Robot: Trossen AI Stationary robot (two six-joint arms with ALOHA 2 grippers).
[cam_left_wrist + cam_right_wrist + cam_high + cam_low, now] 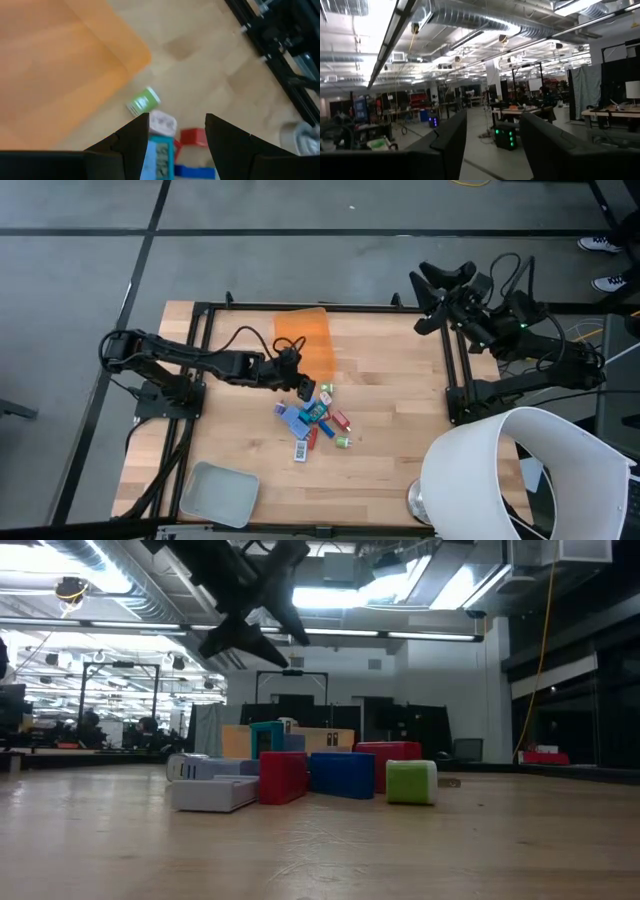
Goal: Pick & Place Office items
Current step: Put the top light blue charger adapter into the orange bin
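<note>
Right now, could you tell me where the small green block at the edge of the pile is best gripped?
Probably across the two upright side faces of the green block, coming straight down. It stands boxy at the pile's outer end, with bare table on its far side, so one finger fits there; the red piece crowds the other.

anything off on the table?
Mostly normal. The office items lie in a loose jumbled heap mid-table, none in the orange bin or grey tray. Left hand hovers open over the heap; right hand is raised off-table, open.
</note>
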